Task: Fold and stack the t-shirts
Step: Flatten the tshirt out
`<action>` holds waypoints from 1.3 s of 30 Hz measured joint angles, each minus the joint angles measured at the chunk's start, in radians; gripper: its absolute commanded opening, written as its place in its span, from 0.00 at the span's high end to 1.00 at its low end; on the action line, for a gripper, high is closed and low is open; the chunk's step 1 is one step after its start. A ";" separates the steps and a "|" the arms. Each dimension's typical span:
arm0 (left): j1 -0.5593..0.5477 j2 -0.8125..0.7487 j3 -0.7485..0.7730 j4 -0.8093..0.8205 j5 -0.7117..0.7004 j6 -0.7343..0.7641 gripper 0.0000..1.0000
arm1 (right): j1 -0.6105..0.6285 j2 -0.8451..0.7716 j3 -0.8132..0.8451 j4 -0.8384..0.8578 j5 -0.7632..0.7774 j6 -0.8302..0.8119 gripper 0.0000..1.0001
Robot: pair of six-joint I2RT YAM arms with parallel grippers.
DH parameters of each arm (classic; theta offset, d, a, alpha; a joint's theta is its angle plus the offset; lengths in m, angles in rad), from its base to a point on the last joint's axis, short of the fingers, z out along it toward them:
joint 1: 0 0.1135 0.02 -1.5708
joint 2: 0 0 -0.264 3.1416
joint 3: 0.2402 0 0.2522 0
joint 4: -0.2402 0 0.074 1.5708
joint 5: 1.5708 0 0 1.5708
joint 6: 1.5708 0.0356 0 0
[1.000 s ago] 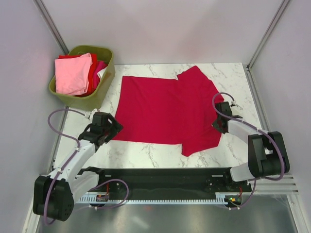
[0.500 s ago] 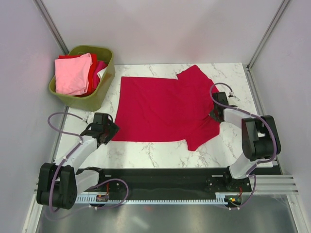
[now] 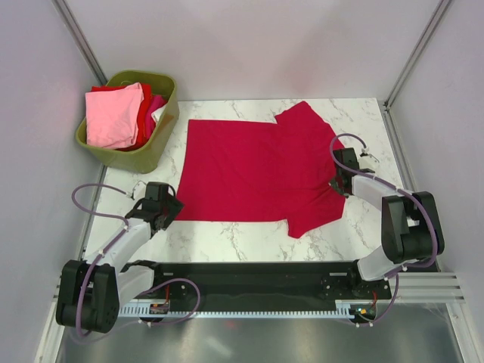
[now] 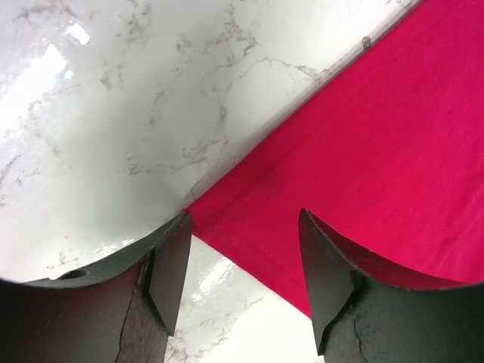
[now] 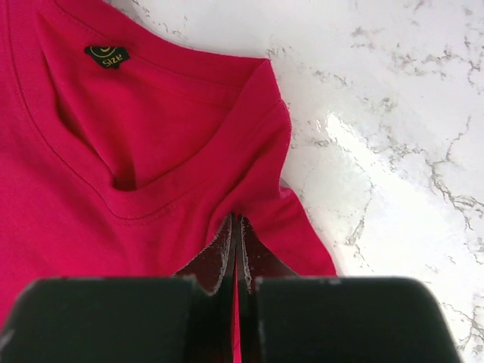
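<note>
The right tool (image 5: 236, 246) is clamped on a fold of the crimson t-shirt (image 3: 249, 170) beside its neckline. The left tool (image 4: 242, 257) stands open over the hem corner. The shirt lies spread on the table (image 3: 227, 238), with marble showing along its near and right edges.

White marble-veined table (image 3: 227, 242) inside a pale-walled booth

Plain lilac-grey walls (image 3: 249, 45) close the back and both sides, met by aluminium corner posts (image 3: 79, 38). A black rail (image 3: 257, 276) lines the near edge, with brushed metal sheet (image 3: 257, 340) below. Soft light glares on the marble.
</note>
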 measured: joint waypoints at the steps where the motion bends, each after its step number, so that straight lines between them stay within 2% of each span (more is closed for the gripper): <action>1: 0.000 -0.004 -0.003 0.000 -0.004 -0.004 0.34 | 0.000 -0.006 -0.002 -0.002 0.003 0.001 0.98; 15: 0.000 -0.122 -0.006 -0.101 -0.036 -0.013 0.29 | 0.000 -0.020 -0.010 -0.016 0.014 0.007 0.98; 20: 0.000 -0.113 -0.006 -0.120 -0.037 -0.013 0.35 | 0.000 -0.020 -0.015 -0.016 0.014 0.009 0.98; 26: 0.000 -0.035 -0.005 -0.111 -0.038 -0.014 0.55 | 0.000 -0.034 -0.025 -0.017 0.013 0.010 0.98; 29: 0.000 -0.017 -0.005 -0.089 -0.039 -0.014 0.73 | 0.000 -0.062 -0.040 -0.021 0.012 0.010 0.97; 30: 0.000 -0.010 -0.005 -0.080 -0.039 -0.014 0.84 | 0.000 -0.076 -0.046 -0.027 0.013 0.010 0.96; 32: 0.000 0.003 -0.005 -0.067 -0.035 -0.013 0.97 | 0.000 -0.106 -0.056 -0.043 0.013 0.008 0.86; 33: 0.000 0.008 -0.005 -0.057 -0.034 -0.011 0.98 | 0.000 -0.125 -0.062 -0.054 0.014 0.006 0.78; 34: 0.000 0.011 -0.005 -0.050 -0.034 -0.010 0.98 | 0.000 -0.146 -0.067 -0.067 0.014 0.003 0.63; 35: 0.000 0.012 -0.005 -0.043 -0.033 -0.010 0.98 | 0.000 -0.171 -0.073 -0.079 0.013 0.003 0.56; 37: 0.000 0.012 -0.005 -0.028 -0.033 -0.010 0.98 | 0.000 -0.223 -0.086 -0.105 0.011 -0.014 0.50; 39: 0.001 0.012 0.002 -0.027 -0.034 -0.010 0.98 | 0.000 -0.283 -0.102 -0.127 0.004 -0.029 0.50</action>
